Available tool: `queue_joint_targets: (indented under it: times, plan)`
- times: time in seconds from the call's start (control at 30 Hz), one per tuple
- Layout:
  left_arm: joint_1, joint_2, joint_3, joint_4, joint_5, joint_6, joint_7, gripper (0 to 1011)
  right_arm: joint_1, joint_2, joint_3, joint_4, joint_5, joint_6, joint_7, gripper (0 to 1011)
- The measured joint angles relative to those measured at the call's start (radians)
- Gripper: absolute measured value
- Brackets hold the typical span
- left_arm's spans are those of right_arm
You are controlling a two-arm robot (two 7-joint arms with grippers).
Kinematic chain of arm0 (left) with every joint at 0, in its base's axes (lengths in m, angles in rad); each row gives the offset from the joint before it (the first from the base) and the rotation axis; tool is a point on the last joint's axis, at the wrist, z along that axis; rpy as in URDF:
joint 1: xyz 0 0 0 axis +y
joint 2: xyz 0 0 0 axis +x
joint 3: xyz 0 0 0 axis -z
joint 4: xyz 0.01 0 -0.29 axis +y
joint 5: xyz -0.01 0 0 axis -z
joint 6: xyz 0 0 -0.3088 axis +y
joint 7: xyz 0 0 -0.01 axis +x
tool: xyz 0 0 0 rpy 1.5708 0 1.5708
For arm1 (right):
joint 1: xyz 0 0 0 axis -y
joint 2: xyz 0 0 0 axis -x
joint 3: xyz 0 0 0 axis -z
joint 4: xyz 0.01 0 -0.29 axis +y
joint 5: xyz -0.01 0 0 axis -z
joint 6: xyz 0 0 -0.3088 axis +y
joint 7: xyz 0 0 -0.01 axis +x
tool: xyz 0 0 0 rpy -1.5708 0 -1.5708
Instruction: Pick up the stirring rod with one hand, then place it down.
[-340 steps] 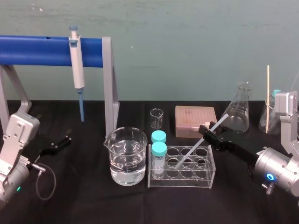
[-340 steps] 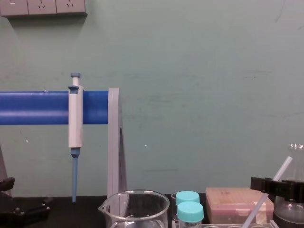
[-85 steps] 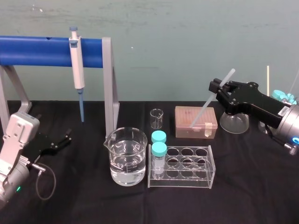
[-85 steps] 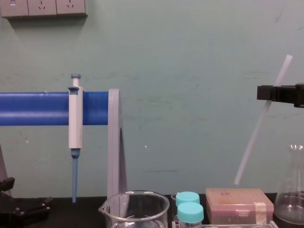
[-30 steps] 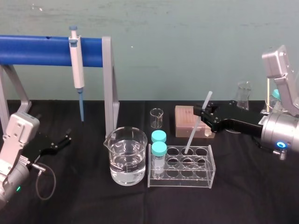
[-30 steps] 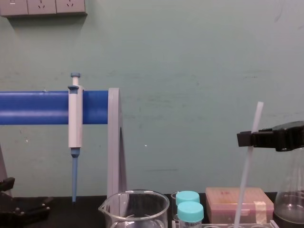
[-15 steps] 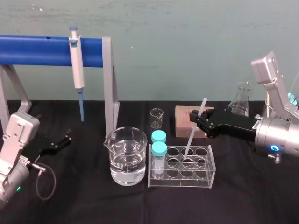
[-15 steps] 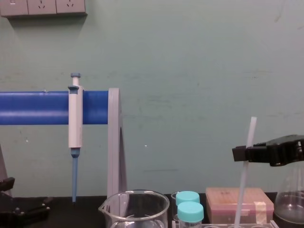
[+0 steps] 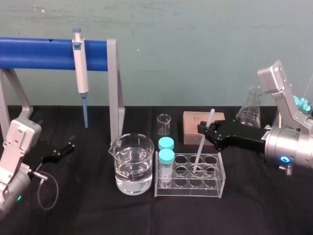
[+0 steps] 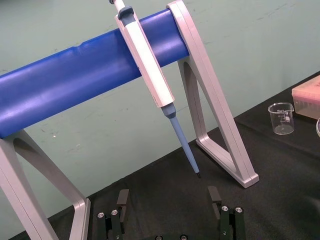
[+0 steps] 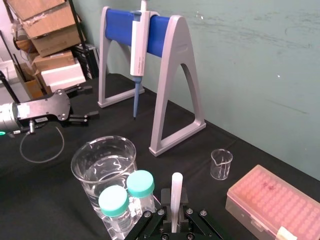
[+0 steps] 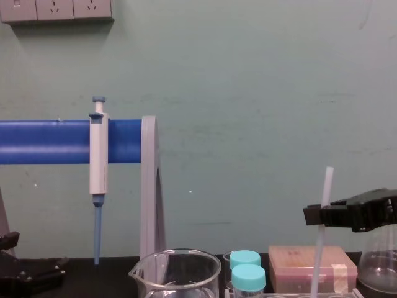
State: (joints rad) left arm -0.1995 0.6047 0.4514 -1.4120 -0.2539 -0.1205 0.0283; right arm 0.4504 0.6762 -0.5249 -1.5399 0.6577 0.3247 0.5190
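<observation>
Clamps the stirring rod (image 9: 201, 145) near its top between the closed-tight right claw (image 9: 205, 129), slightly tilted, lower end inside a middle hole of the clear tube rack (image 9: 190, 189) on the bench (image 9: 254, 205), left claw (image 9: 68, 146) parked, spread wide.

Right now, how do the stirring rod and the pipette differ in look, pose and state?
The stirring rod is plain translucent white; the pipette is white-bodied with a blue tip. The right gripper clamps the stirring rod in its jaws; the pipette hangs on the blue stand. The stirring rod leans, lower end in the tube rack; the pipette hangs straight. Both are long and slim. The left gripper lies parked, open.
</observation>
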Motion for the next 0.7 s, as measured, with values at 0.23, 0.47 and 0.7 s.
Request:
queue_joint_targets:
  times: [0.23, 0.47, 0.7]
  plan:
    - [0.0, 0.0, 0.0, 0.0, 0.0, 0.0, 0.0, 1000, 0.002, -0.006, -0.004, 0.016, -0.014, 0.0, -0.001, 78]
    - [0.0, 0.0, 0.0, 0.0, 0.0, 0.0, 0.0, 1000, 0.002, -0.011, -0.005, 0.02, -0.024, 0.002, -0.001, 78]
    - [0.0, 0.0, 0.0, 0.0, 0.0, 0.0, 0.0, 1000, 0.003, -0.012, -0.006, 0.02, -0.029, 0.0, 0.0, 78]
